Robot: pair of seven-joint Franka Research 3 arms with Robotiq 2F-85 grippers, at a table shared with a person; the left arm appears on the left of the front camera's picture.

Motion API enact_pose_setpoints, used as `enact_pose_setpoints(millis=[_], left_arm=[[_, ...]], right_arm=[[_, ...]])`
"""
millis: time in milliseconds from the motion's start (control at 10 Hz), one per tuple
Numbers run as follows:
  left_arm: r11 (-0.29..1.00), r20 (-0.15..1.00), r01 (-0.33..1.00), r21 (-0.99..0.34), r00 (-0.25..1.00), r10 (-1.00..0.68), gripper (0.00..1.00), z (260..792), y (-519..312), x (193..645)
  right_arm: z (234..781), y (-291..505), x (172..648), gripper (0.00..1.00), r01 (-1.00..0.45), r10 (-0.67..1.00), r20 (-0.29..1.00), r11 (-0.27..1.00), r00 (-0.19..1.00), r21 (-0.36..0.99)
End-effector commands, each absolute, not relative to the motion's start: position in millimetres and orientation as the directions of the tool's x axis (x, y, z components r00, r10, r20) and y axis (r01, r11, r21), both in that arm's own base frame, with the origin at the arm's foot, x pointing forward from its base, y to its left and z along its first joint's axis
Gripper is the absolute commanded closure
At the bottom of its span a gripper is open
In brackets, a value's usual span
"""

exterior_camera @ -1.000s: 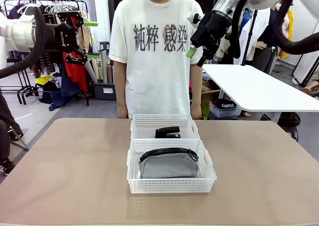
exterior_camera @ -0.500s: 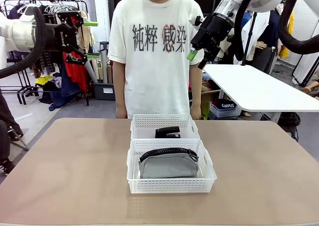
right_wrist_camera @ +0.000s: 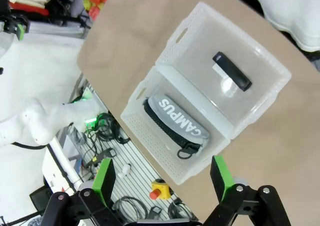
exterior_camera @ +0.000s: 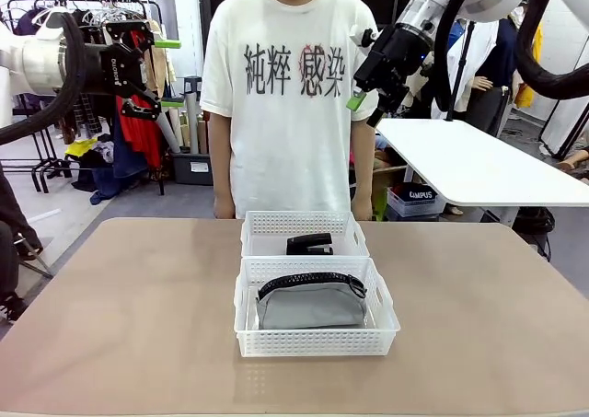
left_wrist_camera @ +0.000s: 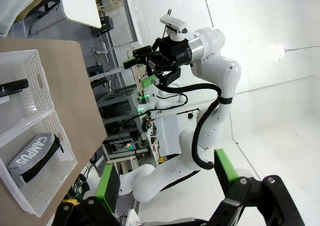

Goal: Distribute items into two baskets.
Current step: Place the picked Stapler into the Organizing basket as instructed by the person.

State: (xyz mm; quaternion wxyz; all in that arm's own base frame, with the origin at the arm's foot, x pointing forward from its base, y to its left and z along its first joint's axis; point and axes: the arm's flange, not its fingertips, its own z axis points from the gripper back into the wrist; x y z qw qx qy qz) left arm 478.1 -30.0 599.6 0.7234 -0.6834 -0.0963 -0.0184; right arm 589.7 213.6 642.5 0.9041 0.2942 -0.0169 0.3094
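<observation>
Two white lattice baskets stand end to end at mid-table. The near basket (exterior_camera: 313,343) holds the grey pouch (exterior_camera: 311,305) with its black zipper on top. In the far basket (exterior_camera: 294,222) lies the black stapler (exterior_camera: 308,244). My left gripper (exterior_camera: 167,73) hangs open high at the left, well clear of the table. My right gripper (exterior_camera: 361,72) is up at the right beside the person's shoulder, also open and empty. The right wrist view looks down past that gripper (right_wrist_camera: 162,178) on the pouch (right_wrist_camera: 177,123) and the stapler (right_wrist_camera: 231,71). The left wrist view shows the left gripper (left_wrist_camera: 167,178) and the pouch (left_wrist_camera: 37,153).
A person in a white printed T-shirt (exterior_camera: 290,104) stands at the far edge, arms down at the sides. Bare tabletop (exterior_camera: 120,316) stretches on both sides of the baskets. A white table (exterior_camera: 479,164) stands behind at the right, a clothes rack (exterior_camera: 83,12) behind at the left.
My right gripper has drifted slightly sideways and is still moving. The left arm, the baskets and their contents have not moved.
</observation>
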Motion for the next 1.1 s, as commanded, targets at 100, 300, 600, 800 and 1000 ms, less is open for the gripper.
enact_pose_setpoints(millis=[100,300,600,800,1000], left_arm=[[0.067,0.169,0.163,-0.984,0.979,0.11,0.0,602,-30,477],[0.067,0.169,0.163,-0.984,0.979,0.11,0.0,602,-30,477],[0.067,0.169,0.163,-0.984,0.979,0.11,0.0,602,-30,477],[0.067,0.169,0.163,-0.984,0.979,0.11,0.0,602,-30,477],[0.067,0.169,0.163,-0.984,0.979,0.11,0.0,602,-30,477]], right_arm=[[672,188,566,0.0,-0.464,0.405,0.252,0.604,0.879,0.648],[691,169,559,0.0,-0.376,0.299,0.241,0.567,0.923,0.733],[704,126,561,0.0,-0.307,0.19,0.243,0.517,0.951,0.799],[696,97,567,0.0,-0.228,0.1,0.206,0.504,0.973,0.833],[680,61,578,0.0,-0.196,0.083,0.178,0.442,0.981,0.876]])
